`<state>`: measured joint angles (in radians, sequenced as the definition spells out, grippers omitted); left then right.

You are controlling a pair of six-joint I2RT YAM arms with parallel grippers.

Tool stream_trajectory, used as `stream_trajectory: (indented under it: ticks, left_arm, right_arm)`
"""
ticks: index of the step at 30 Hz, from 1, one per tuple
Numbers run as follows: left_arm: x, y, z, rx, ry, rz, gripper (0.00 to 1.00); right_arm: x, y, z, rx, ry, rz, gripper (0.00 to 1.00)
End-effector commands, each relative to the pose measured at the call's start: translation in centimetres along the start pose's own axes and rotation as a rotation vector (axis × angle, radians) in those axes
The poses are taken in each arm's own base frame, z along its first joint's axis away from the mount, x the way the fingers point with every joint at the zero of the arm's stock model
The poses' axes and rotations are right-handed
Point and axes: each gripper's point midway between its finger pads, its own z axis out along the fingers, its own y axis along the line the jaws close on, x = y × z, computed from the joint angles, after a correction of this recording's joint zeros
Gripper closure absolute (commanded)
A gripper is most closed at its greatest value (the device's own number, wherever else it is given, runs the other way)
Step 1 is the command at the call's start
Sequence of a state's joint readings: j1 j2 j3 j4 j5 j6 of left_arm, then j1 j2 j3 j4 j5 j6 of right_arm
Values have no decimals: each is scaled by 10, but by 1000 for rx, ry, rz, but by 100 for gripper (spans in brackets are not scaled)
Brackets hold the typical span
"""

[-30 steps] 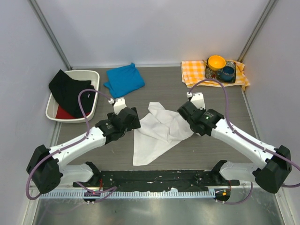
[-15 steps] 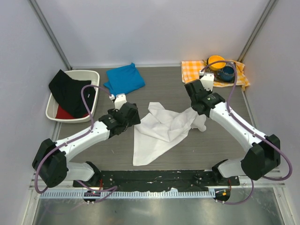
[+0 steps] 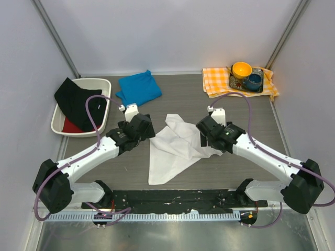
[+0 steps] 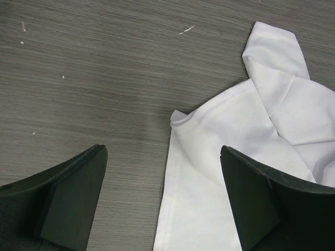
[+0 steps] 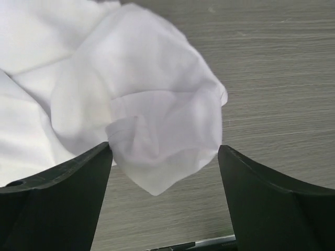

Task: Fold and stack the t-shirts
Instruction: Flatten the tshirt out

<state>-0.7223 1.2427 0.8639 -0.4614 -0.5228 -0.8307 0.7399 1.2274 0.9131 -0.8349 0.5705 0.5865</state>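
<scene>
Step in hand, as judged: flatten the white shirt [image 3: 175, 146] before any fold is made.

1. Left hand [image 4: 162, 175]: fingers spread, holding nothing, poised over the shirt's 9 o'clock edge. Lower it onto the stitched edge and pinch a single layer only.
2. Right hand [image 5: 165, 157]: fingers spread wide, with a loose bunch of cloth lying between them at the shirt's 3 o'clock side, not pinched. Grip the outermost edge rather than the bunch, or the creases will be carried along.
3. Draw both hands apart evenly and keep the cloth low on the worktop [image 3: 178, 99].

Condition of the shirts: the white shirt lies crumpled at the worktop centre, tapering to a point toward 7 o'clock, with overlapping layers. The blue shirt [image 3: 138, 89] lies folded at 11 o'clock, well apart.
</scene>
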Motion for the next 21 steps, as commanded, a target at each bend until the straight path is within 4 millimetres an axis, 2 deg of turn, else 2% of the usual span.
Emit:
stream_trajectory:
  ticks: [1,3,4,5,9,10,13,17,21]
  left_arm:
    - [-4,-4,3,5,-15,-13,6]
    - [-1,-7,6,10,-3,-10,6]
    - [0,-7,7,11,1,-9,6]
    - [0,-8,8,12,2,-8,6]
    - [2,-9,10,11,7,-3,6]
    - [2,-9,10,12,7,-4,6]
    - [0,-7,8,8,0,0,6]
    - [1,-3,8,1,-4,0,6]
    - [5,-1,10,-2,8,1,6]
  right_arm:
    - [-59,-19,-30,73,-194,108,11]
    - [-72,-24,-28,127,-231,85,9]
    - [-79,-20,-26,124,-243,87,10]
    - [-80,-17,-22,127,-239,80,15]
    - [-79,1,5,117,-197,57,25]
    - [-77,12,14,88,-177,55,27]
    - [-74,29,22,37,-134,33,32]
    - [-72,40,20,-25,-113,28,35]
    - [-65,36,16,-33,-89,5,35]
